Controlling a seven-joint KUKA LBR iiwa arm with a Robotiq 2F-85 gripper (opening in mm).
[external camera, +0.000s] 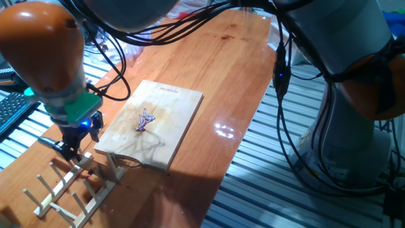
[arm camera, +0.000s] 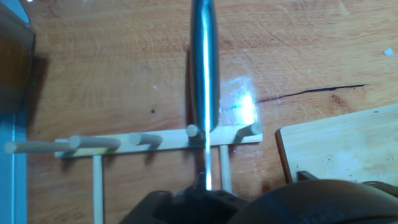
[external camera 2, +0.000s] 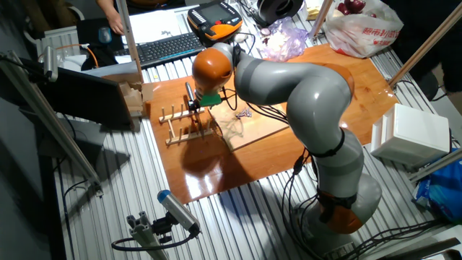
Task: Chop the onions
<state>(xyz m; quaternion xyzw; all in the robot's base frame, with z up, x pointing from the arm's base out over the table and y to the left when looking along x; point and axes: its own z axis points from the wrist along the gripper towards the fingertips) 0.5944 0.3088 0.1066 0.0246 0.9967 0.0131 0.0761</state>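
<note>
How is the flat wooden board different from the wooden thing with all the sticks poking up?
The cutting board is one solid flat slab; the peg rack is thin rails with pegs standing up. The board carries purple onion pieces; the rack has the gripper over it, with a knife. Both are pale wood on the table.

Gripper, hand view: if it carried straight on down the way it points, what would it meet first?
The gripper holds a knife pointing down at the wooden peg rack. The rack comes first, probably between two pegs, then the table; depth is unclear.
</note>
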